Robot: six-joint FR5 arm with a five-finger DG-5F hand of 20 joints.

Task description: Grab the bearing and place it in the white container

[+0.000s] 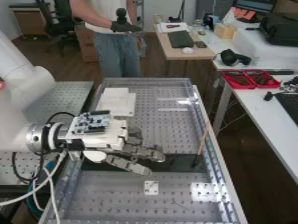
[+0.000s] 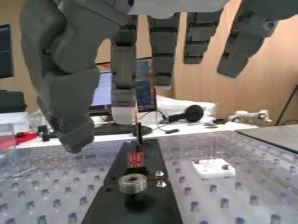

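Nothing done yet, by look of it: bearing [image 2: 132, 183] sits on black plate [image 2: 161, 206]. Hand [image 2: 70, 95] open, fingers nearly straight, holding nothing. Grasp, lift, placing all left.

A white desk [image 1: 258, 116] (rather cluttered) stands on brown flooring [image 1: 154, 67].

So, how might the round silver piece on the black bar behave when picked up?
The silver piece looks metallic, so probably stiff and fairly heavy for its size. Its round side could let it roll if tipped.
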